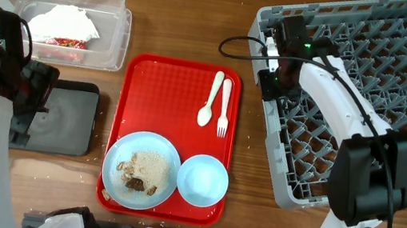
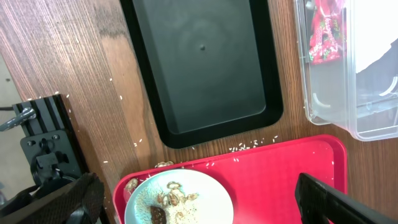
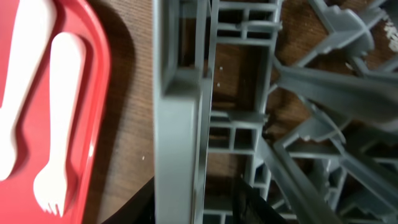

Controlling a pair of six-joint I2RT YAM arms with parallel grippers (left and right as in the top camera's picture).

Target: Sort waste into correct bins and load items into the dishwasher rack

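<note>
The grey dishwasher rack point(image 3: 180, 93) has its side wall between the fingers of the right gripper point(image 3: 198, 202). Blur hides whether they pinch it or stand free. Left of that gripper, the white fork point(image 3: 59, 106) and spoon point(image 1: 211, 99) lie on the red tray point(image 1: 184, 79). The left gripper point(image 2: 198, 183) hangs spread wide, holding nothing. The pale blue plate point(image 2: 211, 193) with food scraps point(image 1: 148, 169) sits off to one side of it. The black tray point(image 2: 205, 68) lies ahead of its fingertips, beside the clear tub point(image 2: 329, 106) holding a napkin point(image 1: 63, 24) and wrappers point(image 2: 323, 37).
</note>
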